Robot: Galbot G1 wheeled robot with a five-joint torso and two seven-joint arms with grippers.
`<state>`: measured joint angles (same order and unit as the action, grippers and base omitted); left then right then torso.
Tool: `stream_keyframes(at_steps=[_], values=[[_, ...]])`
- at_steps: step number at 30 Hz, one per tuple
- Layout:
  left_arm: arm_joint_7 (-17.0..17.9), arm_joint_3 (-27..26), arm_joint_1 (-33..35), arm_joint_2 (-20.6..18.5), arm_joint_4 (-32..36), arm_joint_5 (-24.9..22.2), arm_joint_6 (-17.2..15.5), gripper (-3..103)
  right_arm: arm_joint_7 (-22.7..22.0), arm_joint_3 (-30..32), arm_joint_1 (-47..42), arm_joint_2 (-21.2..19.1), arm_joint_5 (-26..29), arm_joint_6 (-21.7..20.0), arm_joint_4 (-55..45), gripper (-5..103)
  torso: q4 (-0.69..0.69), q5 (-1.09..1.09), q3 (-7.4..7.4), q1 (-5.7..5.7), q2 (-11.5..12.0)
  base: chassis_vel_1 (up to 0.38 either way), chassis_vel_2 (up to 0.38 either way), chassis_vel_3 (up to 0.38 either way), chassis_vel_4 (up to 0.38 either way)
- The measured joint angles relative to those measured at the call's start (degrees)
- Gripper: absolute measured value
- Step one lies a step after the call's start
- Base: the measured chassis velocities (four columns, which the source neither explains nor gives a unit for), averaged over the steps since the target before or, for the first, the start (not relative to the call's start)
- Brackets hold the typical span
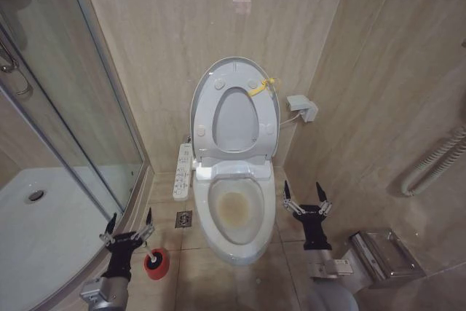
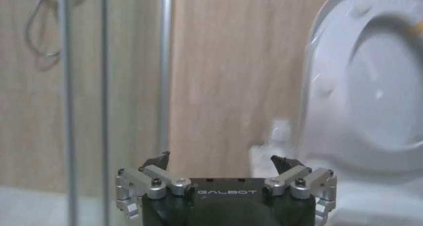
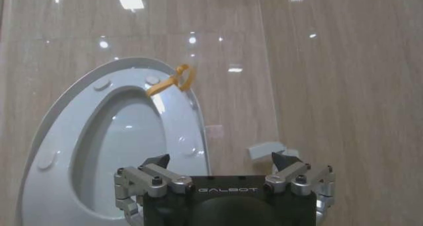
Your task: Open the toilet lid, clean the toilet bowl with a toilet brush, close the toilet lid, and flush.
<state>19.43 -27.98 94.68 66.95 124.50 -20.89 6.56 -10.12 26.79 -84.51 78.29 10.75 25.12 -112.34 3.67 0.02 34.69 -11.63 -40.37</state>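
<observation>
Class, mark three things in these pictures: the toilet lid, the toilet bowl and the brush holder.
Toilet lid (image 1: 206, 81), head view: raised lid's upper rim, against the wall.
Toilet bowl (image 1: 269, 213), head view: bare white rim on the robot's right.
Brush holder (image 1: 159, 267), head view: red body on the floor, beside the left end effector (image 1: 129, 223).

The lid (image 1: 206, 81) is white, with a yellow tag (image 1: 262, 87) at its rim, and the seat ring (image 1: 234, 118) raised against it is white too. The bowl (image 1: 237, 242) below the lid is white outside and stained yellowish brown inside. Beside the bowl hangs a white button panel (image 1: 183, 172). Near the bowl stands a red holder (image 1: 156, 265) with a dark brush (image 1: 153, 258) head in it. Both grippers, left (image 1: 128, 226) and right (image 1: 306, 199), are black with silver links. The wall (image 1: 160, 27) behind the lid is beige, faintly mottled tile.
</observation>
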Motion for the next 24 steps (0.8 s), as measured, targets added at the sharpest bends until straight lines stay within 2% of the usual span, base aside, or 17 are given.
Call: stream_keyframes(at_steps=[3,7,9,12,15,19,24], values=[[-0.64,-0.61,0.43,-1.29,4.68,0.22,-2.4,100,-2.87,0.67,0.9,-0.29,-0.64,-2.68,-1.03,100,0.0,-0.01,0.0,0.0,0.0,0.0,0.0,0.0,0.0],[-1.52,-2.23,1.05,-2.88,6.88,-0.1,-2.81,100,-5.32,0.97,1.29,-0.52,-0.68,-4.98,-2.28,100,-0.01,-0.02,0.0,0.0,0.0,0.0,0.0,0.0,0.0],[-2.02,-2.85,1.08,-3.31,7.17,-0.56,-2.34,100,-5.36,1.06,1.3,-0.55,-0.69,-5.14,-2.57,100,-0.01,-0.02,0.0,0.0,0.0,0.0,0.0,0.0,0.0],[-4.79,-4.87,0.09,-4.59,7.39,-3.5,-0.7,100,-4.36,1.97,1.67,-0.72,-0.38,-5.34,-3.43,100,0.0,-0.02,0.0,0.0,0.0,0.0,0.0,0.0,0.0],[-6.1,-5.47,-0.93,-5.24,7.28,-4.61,-0.48,100,-4.12,2.92,2.38,-0.66,0.93,-5.99,-4.25,100,0.0,-0.02,0.0,0.0,0.0,0.0,0.0,0.0,0.0],[-6.82,-5.8,-1.59,-5.57,7.92,-6.22,-0.31,100,-4.01,4.13,3.04,-0.45,3.62,-6.72,-5.38,100,-0.01,-0.03,0.01,0.0,0.01,0.0,0.0,0.0,0.0],[-7.75,-7.5,-2.33,-5.3,10.27,-7.17,-0.35,100,-3.35,5.11,2.46,-0.32,4.27,-6.29,-6.03,100,0.0,-0.02,0.01,0.0,0.01,0.0,0.0,0.0,0.0]])
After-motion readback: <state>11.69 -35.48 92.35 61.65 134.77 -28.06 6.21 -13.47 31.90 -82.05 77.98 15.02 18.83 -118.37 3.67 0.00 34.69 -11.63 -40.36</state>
